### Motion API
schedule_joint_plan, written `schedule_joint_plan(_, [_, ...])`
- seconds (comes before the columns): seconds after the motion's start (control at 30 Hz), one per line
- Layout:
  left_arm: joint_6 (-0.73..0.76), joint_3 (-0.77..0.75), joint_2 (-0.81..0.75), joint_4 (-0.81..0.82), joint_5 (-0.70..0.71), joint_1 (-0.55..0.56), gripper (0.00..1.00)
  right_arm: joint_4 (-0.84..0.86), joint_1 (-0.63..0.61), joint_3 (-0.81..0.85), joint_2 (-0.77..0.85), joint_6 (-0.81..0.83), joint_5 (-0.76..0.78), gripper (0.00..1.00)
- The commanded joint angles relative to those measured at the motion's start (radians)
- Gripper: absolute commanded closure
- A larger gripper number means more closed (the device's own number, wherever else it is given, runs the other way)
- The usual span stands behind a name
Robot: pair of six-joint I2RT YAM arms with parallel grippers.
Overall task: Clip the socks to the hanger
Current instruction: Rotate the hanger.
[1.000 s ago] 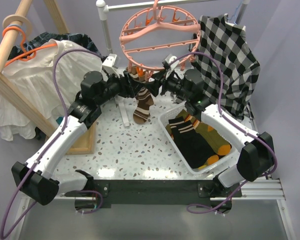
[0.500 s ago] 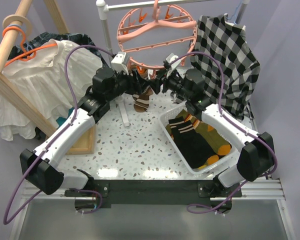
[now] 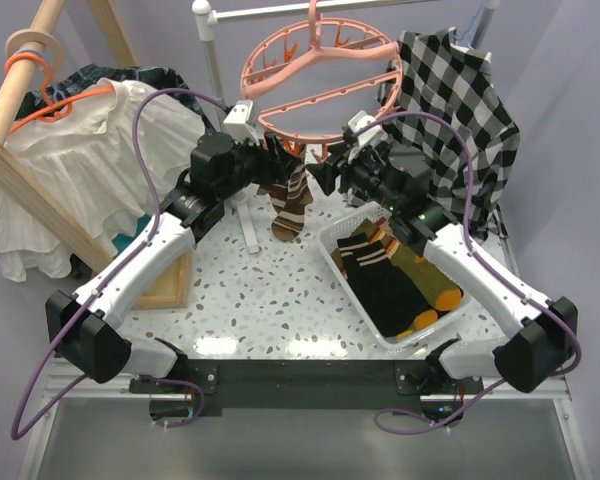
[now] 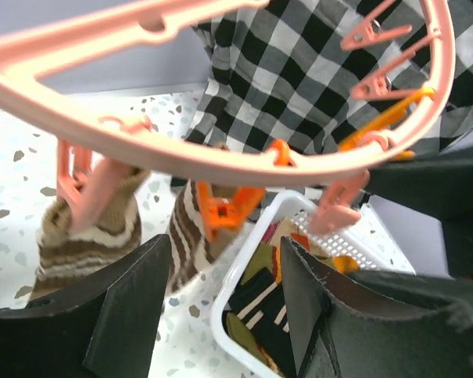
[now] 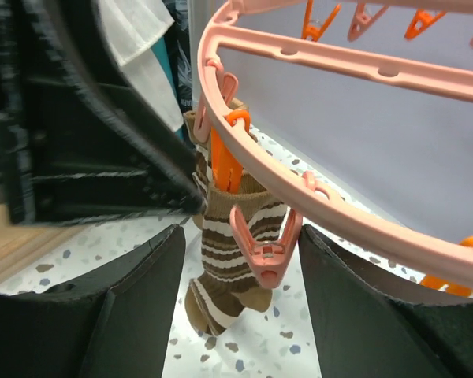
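Note:
The salmon-pink ring hanger (image 3: 320, 85) hangs at the back centre. In the left wrist view two brown striped socks hang from its rim (image 4: 221, 161): one (image 4: 87, 228) in a pink clip, one (image 4: 191, 236) in an orange clip. The top view shows a striped sock (image 3: 288, 200) dangling between my grippers. My left gripper (image 3: 267, 165) is open and empty, below the ring (image 4: 225, 256). My right gripper (image 3: 325, 178) is open and empty; an empty pink clip (image 5: 266, 244) and the striped sock (image 5: 232, 252) lie in line with the gap between its fingers (image 5: 240, 236).
A white basket (image 3: 350, 285) at the right holds black, striped and olive orange-toed socks (image 3: 430, 285). A black-and-white checked shirt (image 3: 450, 110) hangs behind it. A white blouse (image 3: 90, 150) on an orange hanger and a wooden rack (image 3: 40, 210) stand at the left.
The striped sock now hangs down from the ring by a clip. My right arm has drawn back to the right. The ring has swung slightly.

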State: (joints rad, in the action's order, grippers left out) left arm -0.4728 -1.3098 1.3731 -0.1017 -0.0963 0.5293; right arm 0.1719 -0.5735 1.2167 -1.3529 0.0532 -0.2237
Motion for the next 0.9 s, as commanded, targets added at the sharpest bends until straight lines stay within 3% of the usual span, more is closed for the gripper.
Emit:
schedule_joint_plan(0.0, [-0.024,-0.066,0.001,0.086,0.014,-0.005,0.37,-0.153,-0.019,0.014,0.096,0.033,0.089,0.37])
schedule_joint_plan(0.27, [-0.081,-0.081,-0.009,0.085,-0.016,0.044,0.37,-0.343,-0.019,0.021,0.193,-0.039,0.277,0.38])
schedule_joint_plan(0.47, [-0.063,-0.108,-0.026,0.051,0.046,0.087,0.37,-0.4,0.001,0.07,0.193,-0.046,0.323,0.39])
schedule_joint_plan(0.6, [-0.044,-0.095,-0.043,0.023,0.089,0.092,0.38,-0.4,0.108,0.106,0.169,-0.131,0.151,0.39])
schedule_joint_plan(0.7, [-0.038,-0.095,-0.048,0.002,0.093,0.093,0.38,-0.316,0.22,0.099,0.155,-0.142,0.06,0.39])
schedule_joint_plan(0.87, [-0.032,-0.097,-0.049,-0.013,0.121,0.092,0.38,-0.212,0.299,0.095,0.097,-0.138,-0.086,0.38])
